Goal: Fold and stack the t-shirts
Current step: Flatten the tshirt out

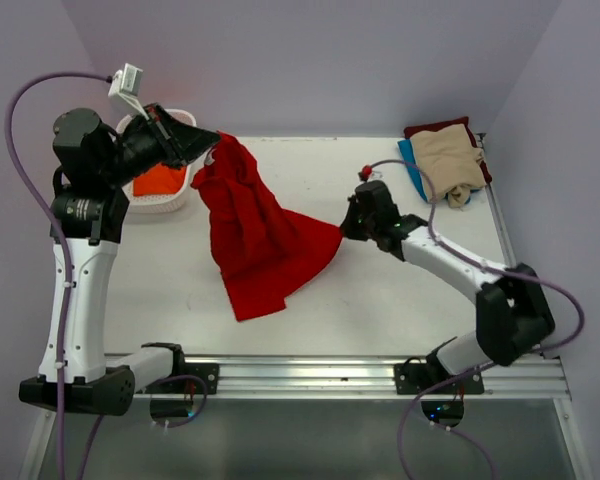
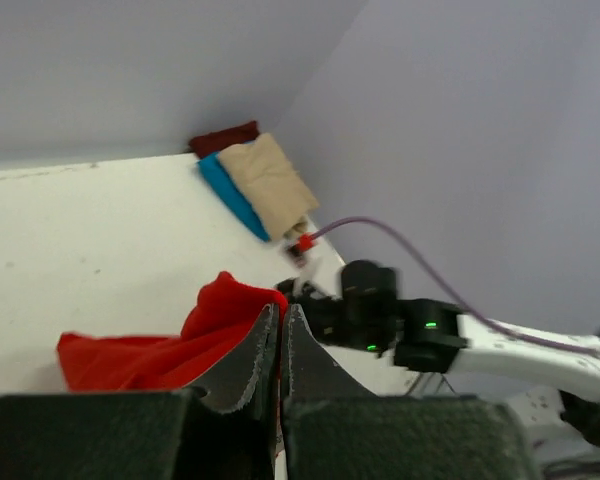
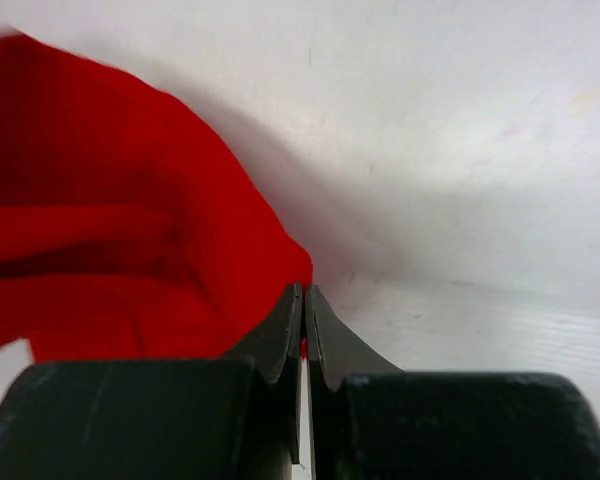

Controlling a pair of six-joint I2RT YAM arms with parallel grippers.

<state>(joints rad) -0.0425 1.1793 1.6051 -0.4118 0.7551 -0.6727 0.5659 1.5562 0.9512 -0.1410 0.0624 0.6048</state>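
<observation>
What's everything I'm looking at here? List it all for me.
red shirt: one, bright red, mid-table, partly lifted.
orange shirt: one, orange, in the basket.
basket: one, white, far left.
beige shirt: one, beige, atop the far-right stack.
blue shirt: one, blue, under the beige.
maroon shirt: one, maroon, at that stack's far edge.
table: one, white, under everything.
left gripper: one, black, shut on the red shirt's top.
right gripper: one, black, shut on its right corner.
</observation>
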